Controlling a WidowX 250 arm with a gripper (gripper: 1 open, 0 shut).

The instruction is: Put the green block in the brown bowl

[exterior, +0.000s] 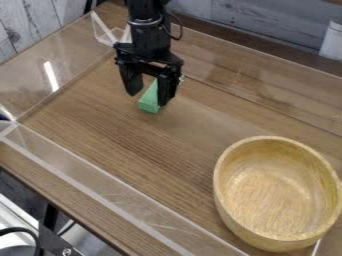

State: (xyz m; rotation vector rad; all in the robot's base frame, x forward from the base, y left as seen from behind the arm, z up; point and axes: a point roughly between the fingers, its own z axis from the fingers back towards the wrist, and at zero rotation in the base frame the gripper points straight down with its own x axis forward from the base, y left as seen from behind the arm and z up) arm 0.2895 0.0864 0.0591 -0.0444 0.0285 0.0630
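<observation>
The black tool (pixel 150 88) stands spread wide over the small light-green rectangular block (pixel 150 97), which lies on the wooden surface (pixel 120 170), well apart from the round tan wooden bowl (pixel 278 190). The block looks light, stiff and smooth-faced, so pinching across its narrow sides near mid-length should hold it best.

looks like a lab bench here: a robot arm (pixel 144 20) over a wooden table (pixel 120 150) fenced by clear plastic walls (pixel 80 195), grey planks behind.

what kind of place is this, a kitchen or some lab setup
Most likely a lab or test bench, not a kitchen. A wooden tabletop is fenced by clear plastic walls, a robot arm's open tool hangs over a green block, and the only other prop is a brown bowl.
</observation>
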